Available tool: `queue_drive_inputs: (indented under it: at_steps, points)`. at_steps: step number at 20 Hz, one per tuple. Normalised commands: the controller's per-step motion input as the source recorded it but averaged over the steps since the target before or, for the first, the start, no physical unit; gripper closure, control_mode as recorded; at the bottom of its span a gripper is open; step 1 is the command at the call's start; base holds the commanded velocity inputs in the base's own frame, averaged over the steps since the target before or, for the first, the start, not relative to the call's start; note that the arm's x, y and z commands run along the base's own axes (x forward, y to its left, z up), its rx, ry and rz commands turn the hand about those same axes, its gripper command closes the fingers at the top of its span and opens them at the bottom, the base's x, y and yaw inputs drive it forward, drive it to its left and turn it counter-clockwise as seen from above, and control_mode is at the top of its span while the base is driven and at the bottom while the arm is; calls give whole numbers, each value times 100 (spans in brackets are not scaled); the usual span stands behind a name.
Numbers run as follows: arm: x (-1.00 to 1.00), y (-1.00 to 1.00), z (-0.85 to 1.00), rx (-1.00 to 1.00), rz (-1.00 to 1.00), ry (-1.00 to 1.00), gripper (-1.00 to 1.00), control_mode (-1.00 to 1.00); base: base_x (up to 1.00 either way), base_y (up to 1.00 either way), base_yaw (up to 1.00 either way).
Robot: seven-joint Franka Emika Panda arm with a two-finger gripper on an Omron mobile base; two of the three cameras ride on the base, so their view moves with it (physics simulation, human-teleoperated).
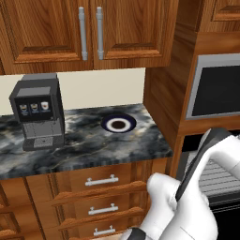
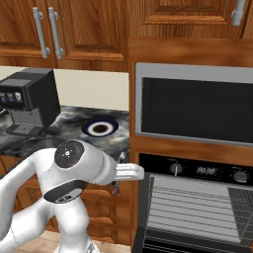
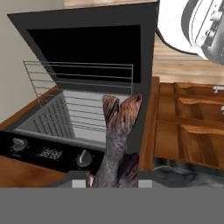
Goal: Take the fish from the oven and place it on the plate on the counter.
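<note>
Transport step: two-finger gripper [image 3: 112, 180] is clamped on the brown-grey mottled fish [image 3: 117, 140], held clear of the built-in steel oven [image 2: 197, 202]. Next: swing over the dark veined marble counter [image 1: 79, 147], lower onto the small blue-rimmed round plate [image 1: 118, 124].

Round plate [image 1: 118, 124] with dark-blue rim, white ring and dark centre, dark marble counter [image 1: 84, 145] with white veins, mottled brown-grey fish [image 3: 117, 144], perhaps reddish at the tail

Brown fish [image 3: 117, 144] — tail out, above open oven [image 3: 83, 87]; blue-rimmed plate [image 1: 118, 124] bare on counter [image 1: 84, 150].
</note>
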Motion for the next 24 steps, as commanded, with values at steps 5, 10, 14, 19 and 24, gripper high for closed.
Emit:
queue_drive_inputs:
  at_steps: [5,10,14,19,24]
  points:
    - [0,100,65,-3,0,-3,100,-100,0,0,0]
    - [0,100,65,-3,0,-5,100,-100,0,0,0]
    - [0,100,64,0,1,-7,100,-100,0,0,0]
    - [1,93,46,0,1,-11,100,-100,0,0,0]
    - [23,84,3,10,2,-14,100,-100,0,0,0]
